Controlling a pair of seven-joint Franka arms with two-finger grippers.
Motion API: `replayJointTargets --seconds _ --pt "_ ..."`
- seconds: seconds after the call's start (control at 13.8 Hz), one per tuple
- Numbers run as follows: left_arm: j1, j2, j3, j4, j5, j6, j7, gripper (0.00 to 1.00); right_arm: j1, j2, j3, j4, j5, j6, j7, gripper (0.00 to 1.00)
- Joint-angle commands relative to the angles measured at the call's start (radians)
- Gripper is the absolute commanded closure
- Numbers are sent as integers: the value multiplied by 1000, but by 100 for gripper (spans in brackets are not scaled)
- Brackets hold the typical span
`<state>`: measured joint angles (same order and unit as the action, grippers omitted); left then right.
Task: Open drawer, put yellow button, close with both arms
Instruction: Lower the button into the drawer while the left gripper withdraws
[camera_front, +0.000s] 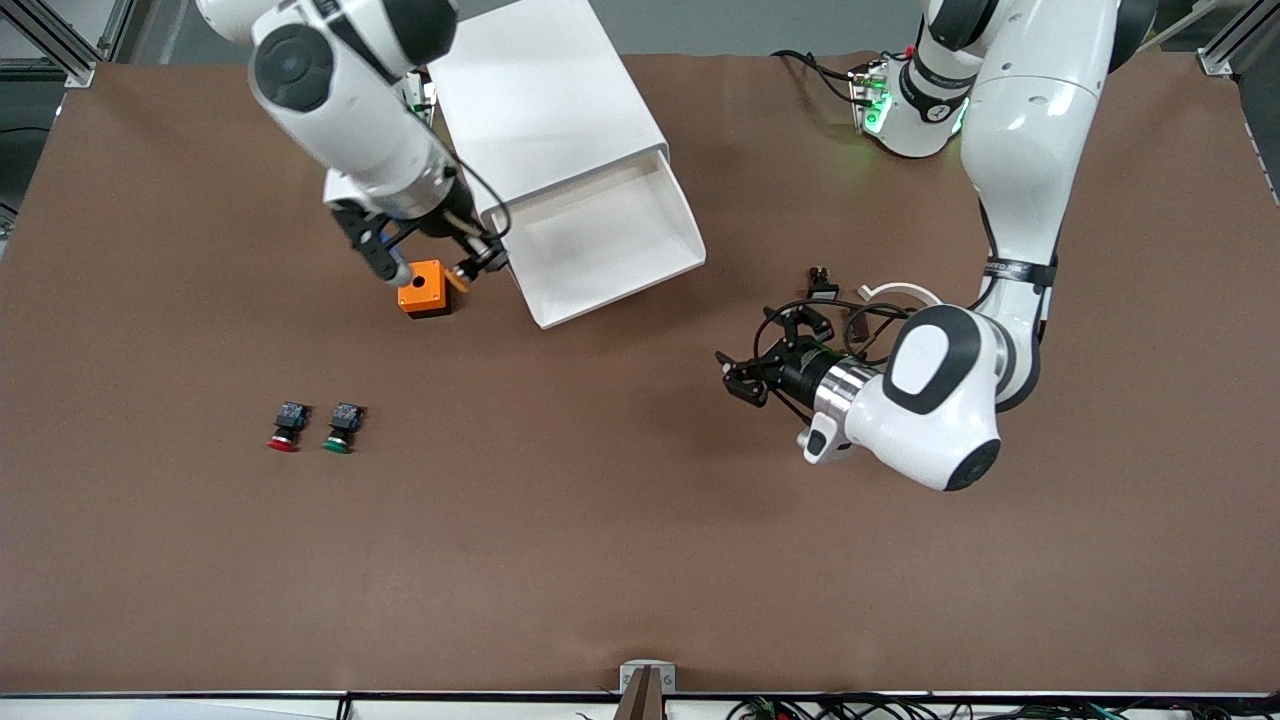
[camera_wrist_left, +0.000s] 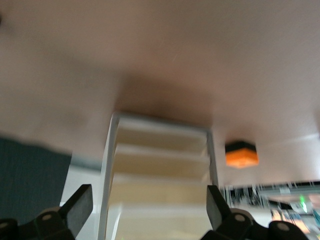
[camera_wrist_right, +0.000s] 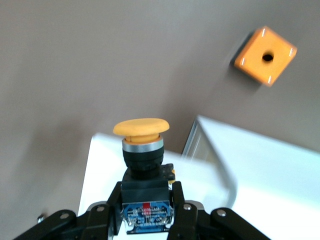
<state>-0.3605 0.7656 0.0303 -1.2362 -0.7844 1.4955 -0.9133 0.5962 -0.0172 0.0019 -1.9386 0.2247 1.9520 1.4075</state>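
Red button (camera_front: 285, 427) and green button (camera_front: 342, 428) are sitting nearest the camera, side by side and just apart, caps toward the camera, at the right arm's end of the surface (camera_front: 640, 560). Both are lying well apart from everything else, with a broad brown stretch running from them to the near edge.

Farther from the camera, the orange box (camera_front: 425, 289) is sitting close to the side wall of the drawer (camera_front: 600, 235). The drawer is standing pulled out of the white cabinet (camera_front: 530, 90), tray facing up, front lip angling toward the left arm's end.

The right end effector (camera_front: 435, 262) is hanging over the orange box, just off the drawer's side edge. It is pinching the yellow button (camera_wrist_right: 142, 150) by its black-and-blue body, cap pointing away from the fingers (camera_wrist_right: 176, 200). So the button is up in the air and outside the tray.

The left end effector (camera_front: 738, 378) is hovering well above bare surface near the drawer's front lip, toward the left arm's end. Its jaws are standing wide with nothing between them. In the left wrist view its fingers (camera_wrist_left: 80, 205) are framing the open drawer tray, with the orange box showing beside the cabinet.
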Motion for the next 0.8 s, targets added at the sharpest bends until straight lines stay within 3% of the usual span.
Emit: replayJointTargets --seconds 0.0,0.22,0.36,0.73 --pt "-35 -17 5 -25 98 188 83 0 100 22 -17 44 9 19 129 100" --pt "-37 -77 6 -25 258 314 88 0 160 72 -17 79 -5 48 241 100" --pt "-28 -133 7 -25 353 324 76 0 184 143 -17 136 -36 48 313 100" --pt "45 -196 6 -26 297 318 64 0 235 276 -17 240 -93 64 429 100"
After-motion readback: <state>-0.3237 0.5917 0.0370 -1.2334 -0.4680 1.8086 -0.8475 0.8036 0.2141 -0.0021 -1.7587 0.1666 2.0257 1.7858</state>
